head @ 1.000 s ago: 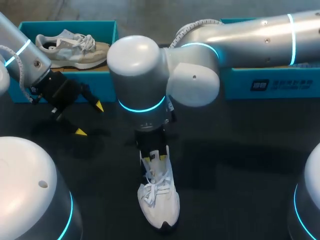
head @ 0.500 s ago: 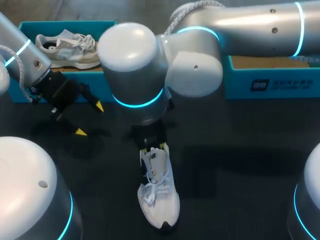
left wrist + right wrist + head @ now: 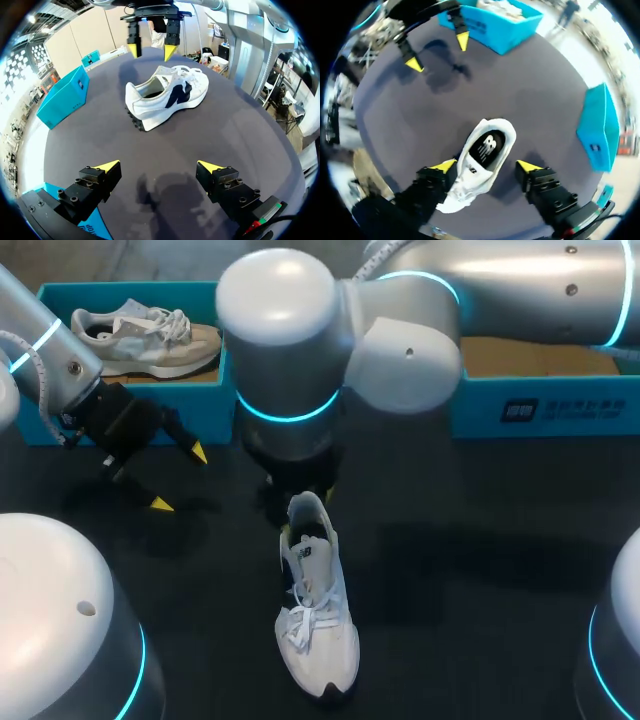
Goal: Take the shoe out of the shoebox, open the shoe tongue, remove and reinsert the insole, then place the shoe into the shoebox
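shoe (image 3: 315,625): white, upright on its sole on the table (image 3: 480,540). Its heel end sits under the right gripper (image 3: 151,50) and its toe points away from that gripper.
right gripper: fingers spread and holding nothing. It hangs above the heel collar, and the left wrist view shows a gap between the yellow tips and the shoe. In its own view (image 3: 486,166) the heel opening shows below the space between the fingers.
left gripper (image 3: 180,478): fingers spread, nothing held. It is well apart from the shoe, which lies ahead of it across bare table, and just in front of the left shoebox (image 3: 215,405).
change: right gripper has lifted off the shoe. A second ago its tips were down at the shoe's opening; now the opening is uncovered. Shoe and left arm have not moved.
count: 2 shoes, with the second shoe (image 3: 140,335) lying in the left shoebox. 2 blue shoeboxes, the right shoebox (image 3: 540,405) being behind the right arm. 2 grippers.
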Action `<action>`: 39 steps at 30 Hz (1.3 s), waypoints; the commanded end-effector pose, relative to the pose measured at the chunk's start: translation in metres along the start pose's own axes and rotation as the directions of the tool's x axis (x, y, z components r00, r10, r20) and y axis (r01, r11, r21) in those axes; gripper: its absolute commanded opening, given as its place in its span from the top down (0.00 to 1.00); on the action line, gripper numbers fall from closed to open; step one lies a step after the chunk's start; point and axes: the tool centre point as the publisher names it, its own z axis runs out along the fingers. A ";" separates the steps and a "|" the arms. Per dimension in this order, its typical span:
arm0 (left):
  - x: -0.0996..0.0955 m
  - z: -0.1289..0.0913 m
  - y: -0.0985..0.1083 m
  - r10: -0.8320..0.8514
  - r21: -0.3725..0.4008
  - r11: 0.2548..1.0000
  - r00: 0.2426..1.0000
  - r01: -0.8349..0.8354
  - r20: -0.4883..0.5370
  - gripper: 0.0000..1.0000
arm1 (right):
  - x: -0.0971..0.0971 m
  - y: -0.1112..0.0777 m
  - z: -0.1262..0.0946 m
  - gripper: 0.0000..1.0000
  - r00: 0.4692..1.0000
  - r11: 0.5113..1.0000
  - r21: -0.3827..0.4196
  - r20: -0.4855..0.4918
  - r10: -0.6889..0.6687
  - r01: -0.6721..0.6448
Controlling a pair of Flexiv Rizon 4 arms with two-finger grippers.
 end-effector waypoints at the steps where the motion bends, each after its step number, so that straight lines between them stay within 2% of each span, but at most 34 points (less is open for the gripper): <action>1: -0.001 0.000 0.000 0.000 -0.002 1.000 1.000 0.000 -0.004 0.00 | -0.012 -0.005 -0.001 0.00 0.975 0.975 -0.039 -0.037 -0.221 0.219; 4: -0.001 0.000 0.000 0.000 -0.002 1.000 1.000 0.000 -0.004 0.00 | -0.013 -0.004 -0.006 0.00 0.947 0.945 -0.061 -0.023 -0.322 0.320; 11: -0.001 0.000 0.000 0.000 -0.002 1.000 1.000 0.000 -0.004 0.00 | -0.016 0.003 -0.014 0.00 0.894 0.894 -0.014 -0.025 -0.447 0.447; 14: -0.001 0.000 0.000 0.000 -0.002 1.000 1.000 0.000 -0.004 0.00 | -0.015 0.006 -0.016 0.00 0.830 0.832 -0.020 -0.069 -0.554 0.554; 37: -0.001 0.000 0.000 0.000 -0.002 1.000 1.000 0.000 -0.004 0.00 | -0.015 0.006 -0.016 0.00 0.830 0.832 -0.020 -0.069 -0.554 0.554; 39: -0.001 0.000 0.000 0.000 -0.002 1.000 1.000 0.000 -0.004 0.00 | -0.018 0.011 -0.012 0.00 0.804 0.806 -0.017 -0.069 -0.591 0.592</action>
